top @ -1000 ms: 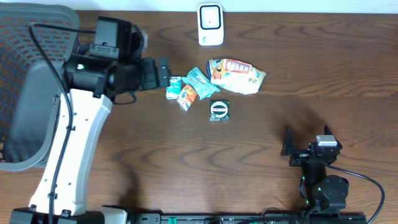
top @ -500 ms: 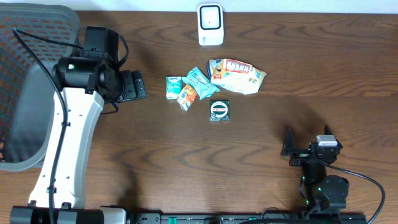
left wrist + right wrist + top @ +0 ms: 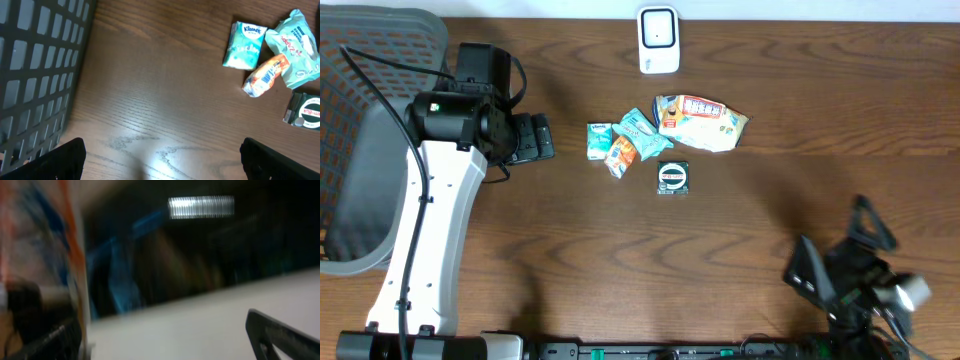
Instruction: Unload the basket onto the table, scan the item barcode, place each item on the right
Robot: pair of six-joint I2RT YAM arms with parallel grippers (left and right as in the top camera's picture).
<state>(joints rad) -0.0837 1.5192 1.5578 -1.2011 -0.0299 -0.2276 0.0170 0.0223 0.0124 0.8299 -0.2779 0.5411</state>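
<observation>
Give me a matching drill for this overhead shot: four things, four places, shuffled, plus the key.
Things:
1. white scanner
2. Kleenex pack
3. round-label packet
4. grey basket

Places:
A. leftmost item of the cluster
B. alone at the far edge of the table
C. left end of the table
D. cluster item nearest the robot's side

Pairs: 1-B, 2-A, 3-D, 4-C

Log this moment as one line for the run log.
left gripper: open, empty, apart from Kleenex pack | right gripper: open, empty, far from scanner | scan: not started
</observation>
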